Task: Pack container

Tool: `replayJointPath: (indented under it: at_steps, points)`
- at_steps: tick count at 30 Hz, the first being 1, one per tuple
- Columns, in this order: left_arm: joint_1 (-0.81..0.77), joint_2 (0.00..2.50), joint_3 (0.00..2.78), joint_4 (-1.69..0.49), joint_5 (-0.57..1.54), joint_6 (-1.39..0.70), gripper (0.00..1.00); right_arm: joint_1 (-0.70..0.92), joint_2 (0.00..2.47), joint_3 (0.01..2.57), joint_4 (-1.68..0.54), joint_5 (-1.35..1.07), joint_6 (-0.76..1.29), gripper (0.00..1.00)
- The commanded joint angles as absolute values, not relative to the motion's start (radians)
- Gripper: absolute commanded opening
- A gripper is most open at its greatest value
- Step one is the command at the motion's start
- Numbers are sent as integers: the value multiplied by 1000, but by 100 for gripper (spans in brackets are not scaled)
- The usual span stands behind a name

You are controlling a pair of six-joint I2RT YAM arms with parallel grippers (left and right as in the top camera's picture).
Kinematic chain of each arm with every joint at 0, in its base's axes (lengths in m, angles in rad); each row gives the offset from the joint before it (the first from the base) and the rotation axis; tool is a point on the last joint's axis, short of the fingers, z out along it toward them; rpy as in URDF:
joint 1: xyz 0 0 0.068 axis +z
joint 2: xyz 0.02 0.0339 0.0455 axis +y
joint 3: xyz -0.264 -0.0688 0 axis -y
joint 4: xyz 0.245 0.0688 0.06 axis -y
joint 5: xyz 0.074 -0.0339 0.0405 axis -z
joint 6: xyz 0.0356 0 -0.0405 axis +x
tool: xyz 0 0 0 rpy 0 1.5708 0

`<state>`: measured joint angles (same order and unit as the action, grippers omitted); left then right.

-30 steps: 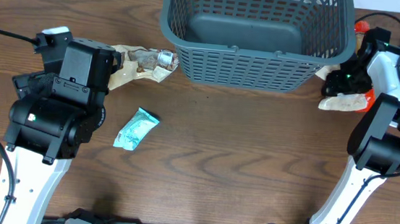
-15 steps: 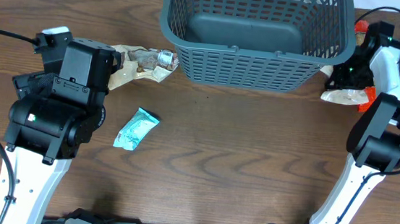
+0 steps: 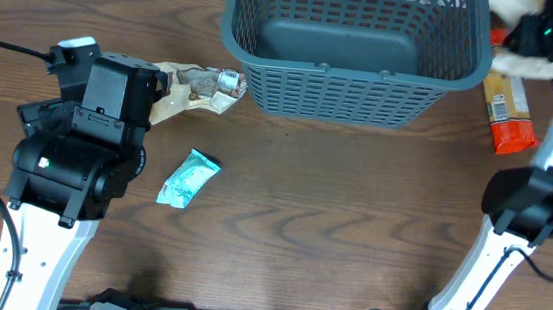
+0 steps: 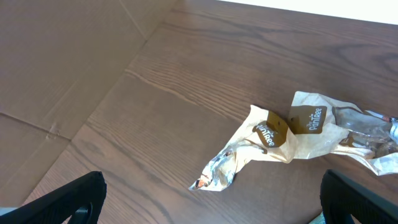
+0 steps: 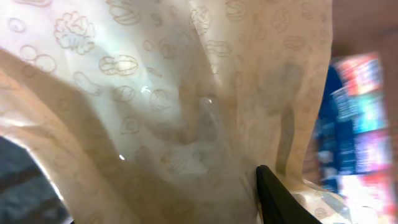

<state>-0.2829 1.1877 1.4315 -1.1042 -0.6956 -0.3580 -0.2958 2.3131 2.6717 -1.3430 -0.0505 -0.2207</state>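
The dark grey-blue lattice basket (image 3: 354,73) stands at the far middle of the table, with nothing visible inside it. My right gripper (image 3: 535,39) is raised by the basket's right corner, shut on a cream snack packet (image 3: 527,65). That packet fills the right wrist view (image 5: 168,106), with one black finger (image 5: 277,196) against it. My left gripper (image 4: 211,202) is open and empty, high over the table. A crumpled beige packet (image 4: 298,130) lies just ahead of it, and it also shows in the overhead view (image 3: 198,82), left of the basket.
A teal packet (image 3: 189,179) lies on the table in front of the left arm. An orange-red packet (image 3: 508,115) lies right of the basket. A blue and red packet (image 5: 357,118) shows blurred in the right wrist view.
My right gripper has risen from the table beside the basket, lifting the cream packet to the basket's rim height. The orange-red packet under it now shows. The left arm has not moved.
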Motion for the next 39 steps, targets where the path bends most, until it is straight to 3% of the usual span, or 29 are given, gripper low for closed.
replayJointPath:
  at_steps: [1,10,20,39]
  points:
    - [-278,1188,1451,-1110,-715,-348,99,-284,2194,2774,-1346,-77,-178,1]
    - [-278,1188,1451,-1111,-715,-348,99,-147,2028,2816,-1230,-134,-168,1]
    - [-278,1188,1451,-1110,-715,-348,99,85,2063,2798,-1198,-146,-150,1]
    - [-278,1188,1451,-1110,-715,-348,99,140,2277,2580,-1282,-147,-128,1]
